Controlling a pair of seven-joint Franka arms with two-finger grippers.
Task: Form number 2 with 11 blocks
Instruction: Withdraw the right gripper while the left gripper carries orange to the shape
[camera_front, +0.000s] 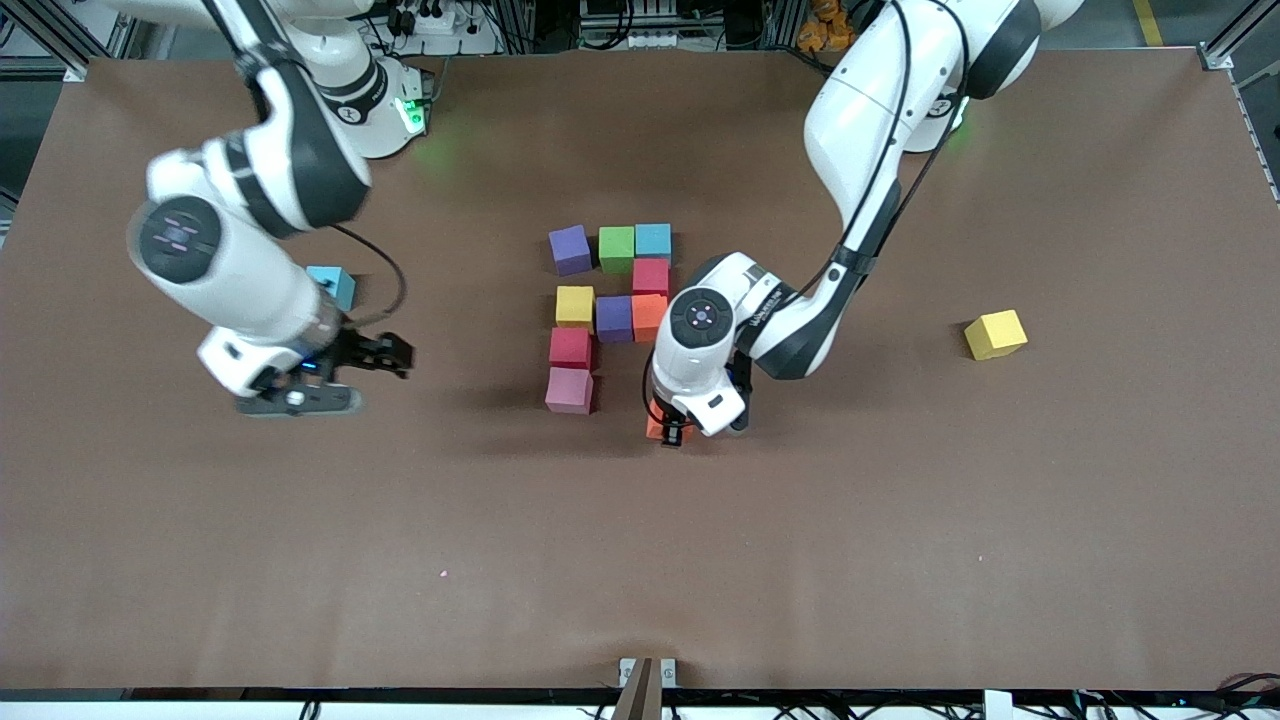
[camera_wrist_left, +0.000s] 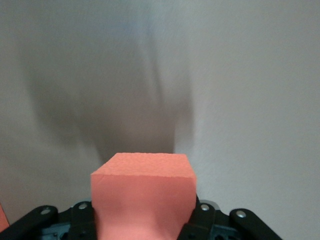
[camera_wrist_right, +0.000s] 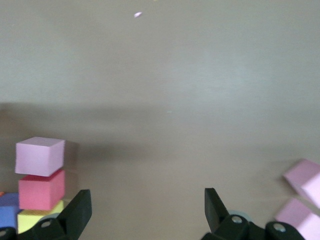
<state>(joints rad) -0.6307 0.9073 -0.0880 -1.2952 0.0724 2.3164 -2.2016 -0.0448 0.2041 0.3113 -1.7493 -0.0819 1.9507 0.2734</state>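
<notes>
In the front view, the brown table (camera_front: 900, 560) fills the frame, and near its centre sits a cluster of small matte foam cubes: along the top a purple cube (camera_front: 570, 249), a green cube (camera_front: 616, 249) and a light blue cube (camera_front: 653, 241) in a row, a red cube (camera_front: 651, 276) just under the light blue one, then a row of a yellow cube (camera_front: 575, 306), a second purple cube (camera_front: 614, 318) and an orange cube (camera_front: 648, 316), and below the yellow one a second red cube (camera_front: 571, 348) with a pink cube (camera_front: 569, 390) lowest. The left gripper (camera_front: 668, 432), just lower right of centre, is clamped on a second orange foam cube (camera_front: 656, 425), beside the pink cube on the left arm's side. A second yellow cube (camera_front: 995, 334) lies alone at centre right. The right gripper (camera_front: 345, 375) hangs at centre left with its jaws spread wide and empty; another light blue cube (camera_front: 333, 285) peeks out just above it. In the left wrist view, the held orange cube (camera_wrist_left: 143, 197) fills the lower centre, pinched between the black fingers (camera_wrist_left: 200, 220). In the right wrist view, the black fingers (camera_wrist_right: 77, 212) stand far apart at the bottom edge over bare table, with the pink cube (camera_wrist_right: 40, 156), the red cube (camera_wrist_right: 42, 190) and the yellow cube (camera_wrist_right: 37, 219) at lower left, and two pale pink shapes (camera_wrist_right: 304, 200) at lower right that I cannot identify.
</notes>
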